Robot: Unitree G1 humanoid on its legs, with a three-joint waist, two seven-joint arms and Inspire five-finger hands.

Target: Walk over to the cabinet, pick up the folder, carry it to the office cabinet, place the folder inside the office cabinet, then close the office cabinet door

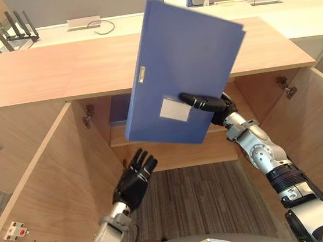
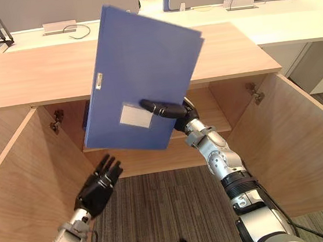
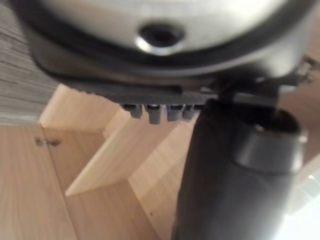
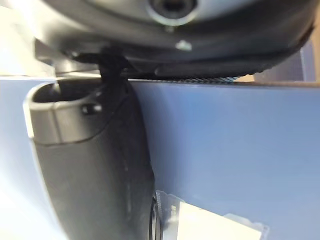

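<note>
Folder (image 1: 184, 60) tilted, pinched in right hand (image 1: 201, 102), thumb clamped across face. Left hand (image 1: 132, 182) below, fingers apart. Judgement: lower folder edge-first onto shelf (image 2: 210, 113), steady underside with left.

I see a smooth, matt blue folder (image 1: 184, 60) with a paper label (image 1: 175, 109), a pale, matt wood-grain cabinet (image 1: 28, 78), and rough, ribbed grey carpet (image 1: 205, 198).
</note>
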